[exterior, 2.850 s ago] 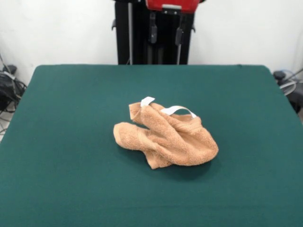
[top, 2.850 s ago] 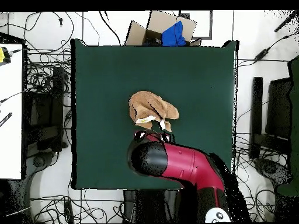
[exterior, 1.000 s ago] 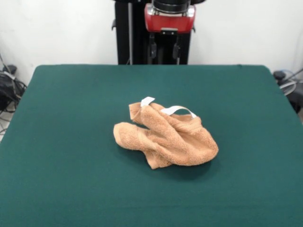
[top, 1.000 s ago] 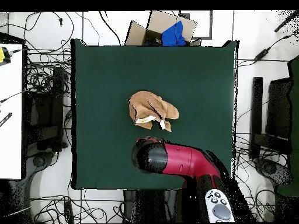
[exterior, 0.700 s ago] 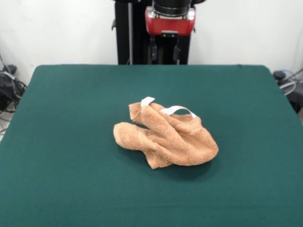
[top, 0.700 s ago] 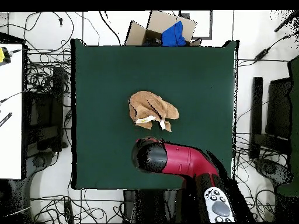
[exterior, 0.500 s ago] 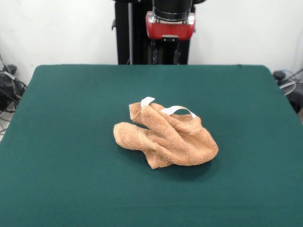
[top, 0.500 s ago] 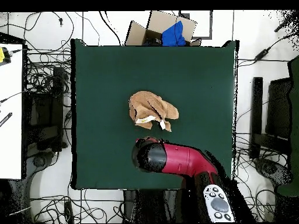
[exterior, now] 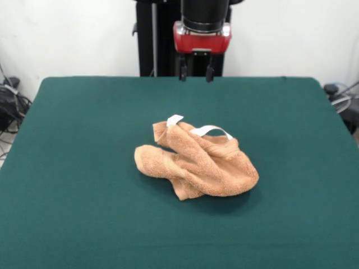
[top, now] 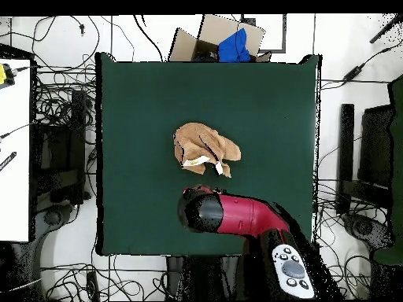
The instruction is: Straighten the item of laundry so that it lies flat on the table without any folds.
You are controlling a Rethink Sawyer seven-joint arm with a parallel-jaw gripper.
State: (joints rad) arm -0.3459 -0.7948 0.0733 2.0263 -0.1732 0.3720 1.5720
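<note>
The towel (exterior: pixel 196 161) lies crumpled near the middle of the green worktop (exterior: pixel 67 168), nothing flattened yet. The tool (exterior: pixel 196 74) hangs released, its 2 fingers apart, well beyond the heap. Soft and limp, the towel likely lifts best by its tagged edge (exterior: pixel 174 120).

Overhead: arm (top: pixel 236 216) covers gripper and a table (top: pixel 134 118) strip. Towel (exterior: pixel 196 159) bunched; inner folds hidden. Front view crops arm above wrist.

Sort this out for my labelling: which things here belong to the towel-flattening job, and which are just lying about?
Job: crumpled towel, green table, open gripper.
Lying about: cardboard box with blue cloth, floor cables.
</note>
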